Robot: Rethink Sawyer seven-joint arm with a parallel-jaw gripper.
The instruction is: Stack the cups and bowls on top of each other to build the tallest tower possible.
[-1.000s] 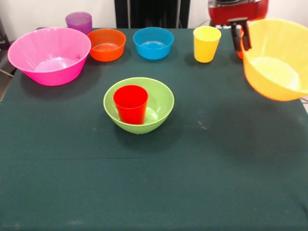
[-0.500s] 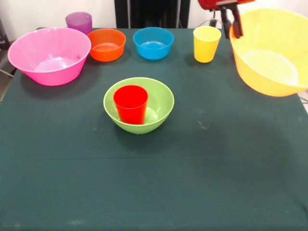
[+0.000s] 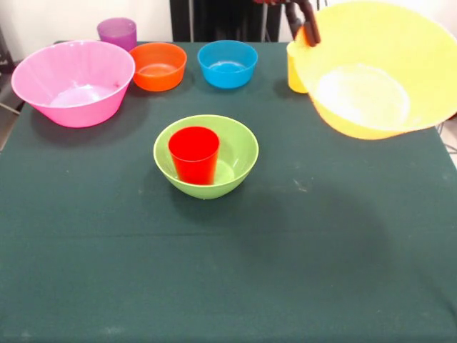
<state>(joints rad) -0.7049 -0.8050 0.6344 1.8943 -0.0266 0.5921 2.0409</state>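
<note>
My gripper (image 3: 308, 25) is shut on the far-left rim of the large yellow-orange bowl (image 3: 375, 68) and holds it tilted in the air at the upper right. The bowl hides most of the yellow cup (image 3: 293, 71). The red cup (image 3: 193, 154) stands upright inside the lime green bowl (image 3: 239, 150) at the table's middle. Along the far edge stand the pink bowl (image 3: 71, 82), the purple cup (image 3: 117, 32), the small orange bowl (image 3: 158, 66) and the small blue bowl (image 3: 228, 63). The orange and light blue cups are out of view.
The dark green tablecloth (image 3: 228, 271) covers the table. The table's right edge runs under the lifted bowl.
The gripper has risen and moved left with the yellow-orange bowl, which now covers most of the yellow cup. The other cups and bowls have not moved.
</note>
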